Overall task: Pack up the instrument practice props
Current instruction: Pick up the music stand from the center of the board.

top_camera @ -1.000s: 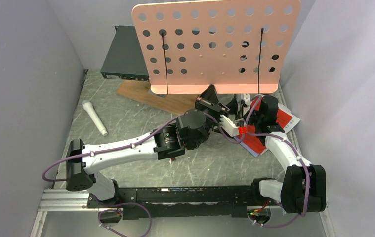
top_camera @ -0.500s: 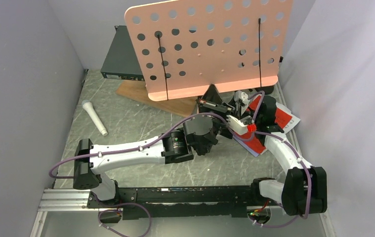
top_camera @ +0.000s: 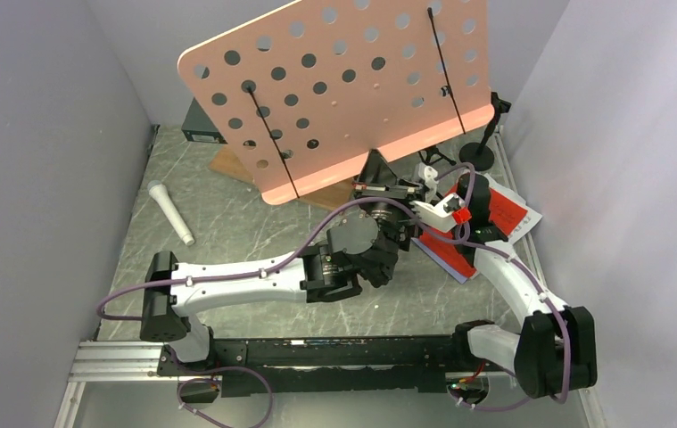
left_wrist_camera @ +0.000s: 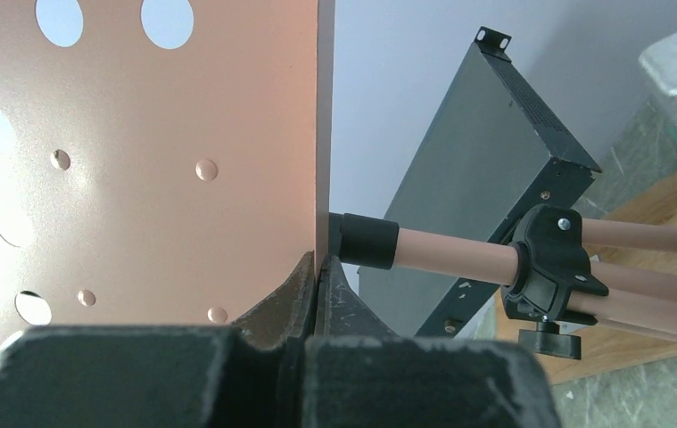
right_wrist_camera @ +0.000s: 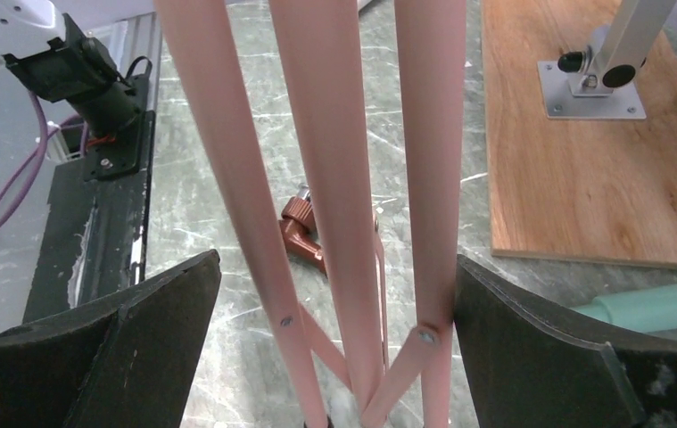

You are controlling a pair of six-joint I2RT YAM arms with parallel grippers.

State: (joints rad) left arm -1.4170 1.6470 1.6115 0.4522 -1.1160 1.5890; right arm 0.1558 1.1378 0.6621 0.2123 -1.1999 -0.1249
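Grey bench (top_camera: 245, 223): pink desk (top_camera: 334, 89) now tipped left. Left pincer (left_wrist_camera: 318, 272) pinches its edge; right pincer (right_wrist_camera: 339, 267) wide open around legs (right_wrist_camera: 326, 160). Folding started.

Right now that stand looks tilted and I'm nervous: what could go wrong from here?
The left gripper pinches only the thin edge of the tilted pink music desk; it could slip or twist free. The right gripper is open around the tripod legs, so they are not clamped. A swing might knock the black mic mount beside the desk's corner.
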